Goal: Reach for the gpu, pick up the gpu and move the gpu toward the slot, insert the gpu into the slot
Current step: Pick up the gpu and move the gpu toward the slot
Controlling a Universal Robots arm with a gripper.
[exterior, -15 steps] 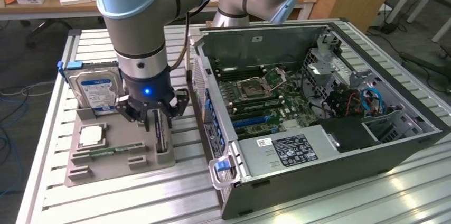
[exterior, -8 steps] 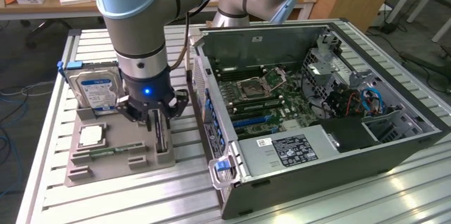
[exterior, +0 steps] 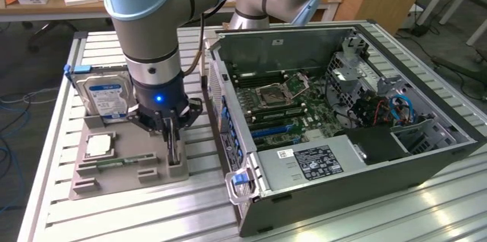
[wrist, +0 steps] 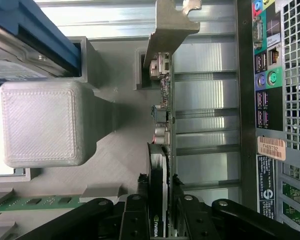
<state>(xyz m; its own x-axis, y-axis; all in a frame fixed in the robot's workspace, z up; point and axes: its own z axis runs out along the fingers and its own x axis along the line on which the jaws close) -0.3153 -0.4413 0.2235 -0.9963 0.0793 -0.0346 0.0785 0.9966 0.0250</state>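
The gpu point(exterior: 175, 149) stands on edge in the grey holder tray point(exterior: 91, 184), on the exterior view's left of the open computer case point(exterior: 426, 156). In the wrist view the gpu point(wrist: 161, 125) is a thin dark card with a silvery bracket point(wrist: 167, 30) at its far end. My gripper point(exterior: 172, 137) points straight down over it. The black fingers point(wrist: 140, 202) press against both faces of the card, and my gripper point(wrist: 159, 194) is shut on it. The card still sits in the tray. The blue slot point(exterior: 268, 131) lies on the motherboard inside the case.
The tray also holds a blue-labelled hard drive point(exterior: 106, 96), a processor point(exterior: 99, 145) and a green memory stick point(exterior: 114, 164). A grey printed block point(wrist: 42, 122) stands close beside the card. The case's rear wall point(exterior: 228, 133) rises right next to the tray.
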